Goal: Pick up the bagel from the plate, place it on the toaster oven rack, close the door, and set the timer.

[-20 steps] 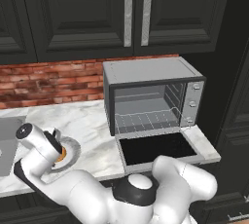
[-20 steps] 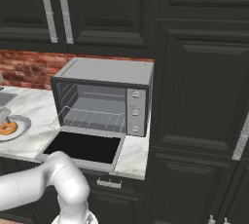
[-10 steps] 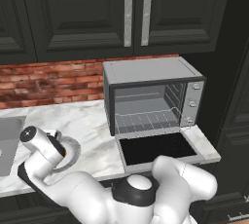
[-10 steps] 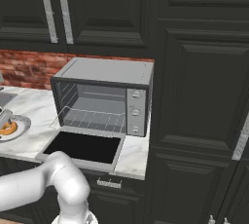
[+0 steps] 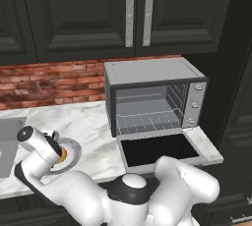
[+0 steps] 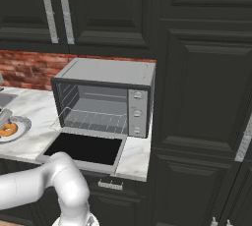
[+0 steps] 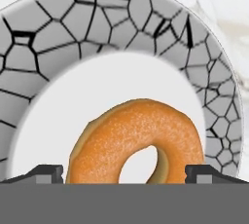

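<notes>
While the gripper (image 7: pixel 124 175) stands spread wide with the bagel (image 7: pixel 137 142) between its tips on the plate (image 7: pixel 112 33), lowering squarely before clenching should avoid nudging it.

Arm (image 5: pixel 162 190): glossy white rounded shells, fat bulbous links, dark grey/black bands at joints. Round grey cap w/ dark ring on shoulder. Wrist end a white cylinder w/ dark trim. Pincer (image 7: pixel 124 174): two small dark grey, blocky finger tips (image 7: pixel 46 173).
</notes>
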